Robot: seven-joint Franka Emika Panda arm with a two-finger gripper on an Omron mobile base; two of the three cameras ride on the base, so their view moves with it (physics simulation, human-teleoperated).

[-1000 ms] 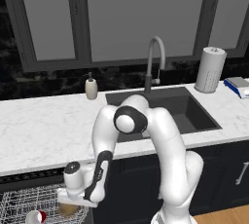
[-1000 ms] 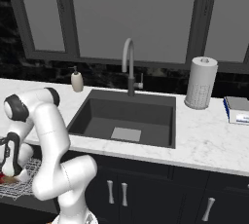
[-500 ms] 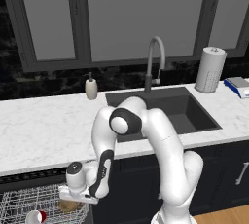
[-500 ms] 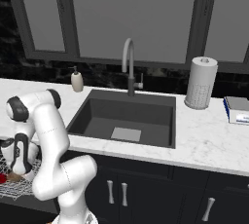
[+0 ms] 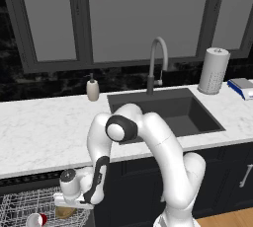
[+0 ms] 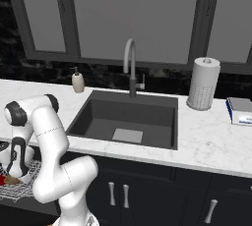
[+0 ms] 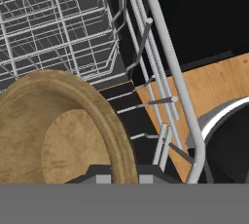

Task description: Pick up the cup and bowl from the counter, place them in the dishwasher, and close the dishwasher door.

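Bowl (image 7: 63, 135), shallow round tan-brown wooden-looking, pinched at rim by tool (image 5: 74, 206), low over white wire rack (image 7: 58, 28) of dark under-counter dishwasher (image 5: 29, 206), near rack's right edge. Small red tapered party cup (image 5: 37, 219) with white rim already lies in rack, just left of bowl. Left to do, by my judgement: release bowl, withdraw arm, shut door. White marble-patterned surface (image 5: 44, 132) carries neither item. No readable brands or writing anywhere.
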